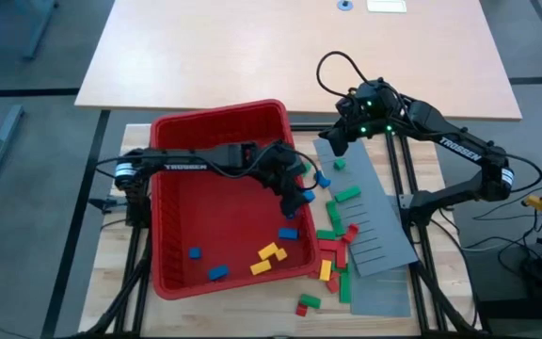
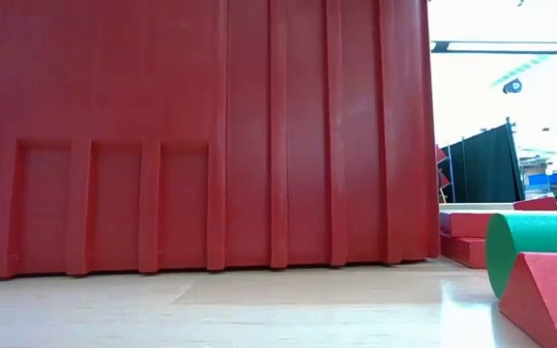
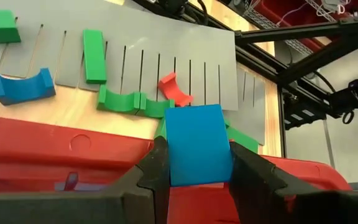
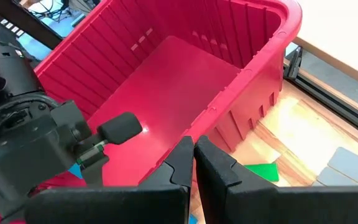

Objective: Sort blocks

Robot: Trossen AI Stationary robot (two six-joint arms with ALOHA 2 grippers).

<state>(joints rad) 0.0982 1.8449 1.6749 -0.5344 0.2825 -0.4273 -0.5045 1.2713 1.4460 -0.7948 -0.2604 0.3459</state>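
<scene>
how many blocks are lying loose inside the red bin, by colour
blue blocks: 3
yellow blocks: 3, as far as the cluster shows
total: 6
not counted: the held blue block in the left gripper

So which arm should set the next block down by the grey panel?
Left. The left gripper already clamps a blue block over the red bin's right wall, beside the grey panel. The right gripper is shut on nothing, at the bin's far corner.
</scene>
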